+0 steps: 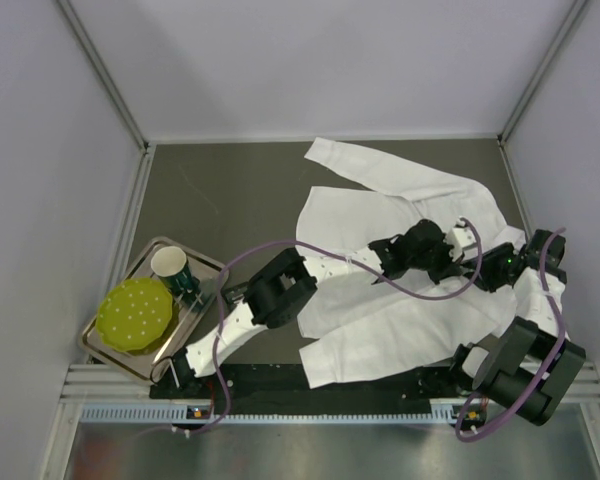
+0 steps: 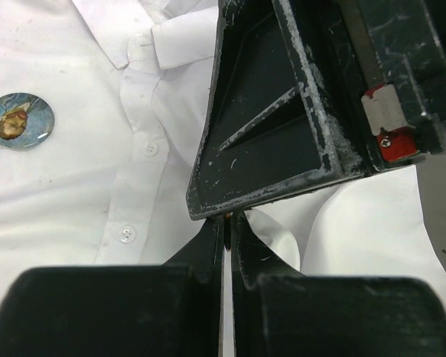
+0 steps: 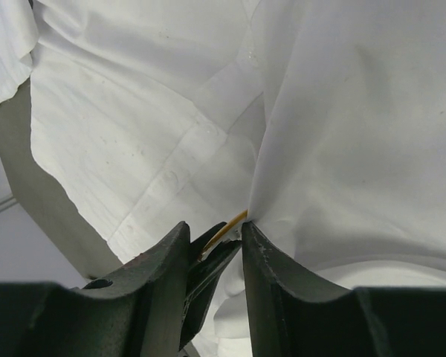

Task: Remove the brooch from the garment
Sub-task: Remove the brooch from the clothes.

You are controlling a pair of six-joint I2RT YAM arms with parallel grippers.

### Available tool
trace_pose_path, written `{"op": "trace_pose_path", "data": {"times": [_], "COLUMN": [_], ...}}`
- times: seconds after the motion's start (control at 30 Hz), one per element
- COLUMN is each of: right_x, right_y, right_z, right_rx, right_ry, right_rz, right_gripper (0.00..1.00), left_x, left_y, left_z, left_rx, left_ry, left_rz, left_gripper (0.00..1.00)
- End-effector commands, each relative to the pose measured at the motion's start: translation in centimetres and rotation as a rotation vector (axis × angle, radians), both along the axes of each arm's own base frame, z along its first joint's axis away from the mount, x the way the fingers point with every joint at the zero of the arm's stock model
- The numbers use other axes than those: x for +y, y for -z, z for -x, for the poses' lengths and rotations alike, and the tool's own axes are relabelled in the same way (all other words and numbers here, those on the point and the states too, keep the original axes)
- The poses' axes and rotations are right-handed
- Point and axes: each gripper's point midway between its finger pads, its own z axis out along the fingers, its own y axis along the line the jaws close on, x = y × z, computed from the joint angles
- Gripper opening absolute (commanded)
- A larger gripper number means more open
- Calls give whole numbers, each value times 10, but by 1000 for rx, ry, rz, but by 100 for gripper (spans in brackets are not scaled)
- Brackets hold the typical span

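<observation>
The garment (image 1: 380, 200), a large white shirt, lies spread on the dark table. A round blue-and-yellow brooch (image 2: 18, 120) sits on its front, left of the button placket. My left gripper (image 2: 228, 217) is shut, its tips pinching a thin gold-edged piece (image 3: 230, 223) that pokes out from under a cloth fold. Seen edge-on, its face is hidden. My right gripper (image 3: 214, 224) is open, its jaws standing either side of the left fingertips (image 3: 208, 260) and the gold piece. One right finger (image 2: 267, 126) looms over the left tips. From above, both grippers (image 1: 465, 262) meet on the shirt's right side.
A metal tray (image 1: 212, 272) at the near left holds a yellow-green dotted plate (image 1: 133, 312) and a white cup (image 1: 168, 263). Purple cables (image 1: 310, 243) loop over the shirt. Pale walls enclose the table on three sides.
</observation>
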Motion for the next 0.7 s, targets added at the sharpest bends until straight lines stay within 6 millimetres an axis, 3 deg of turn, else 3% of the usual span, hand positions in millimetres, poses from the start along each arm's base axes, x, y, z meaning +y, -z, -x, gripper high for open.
{"op": "trace_pose_path", "data": {"times": [0.0,0.3,0.67], "right_x": [-4,-2,-2], "right_y": [-21,-20,-15], "right_z": [-20,-24,-25], "right_rx": [-96,-131,-143], "right_ry": [-4,-25,-63], "right_rz": [11,11,29], "right_gripper": [33,21,13], "left_x": [-14,-14,-15], "left_y": [-60,-51,-53], "left_z": [21,42,59], "left_rx": [-27,51,93], "left_ry": [97,173,247], "left_rz": [114,103,110], "left_gripper": [0,0,0]}}
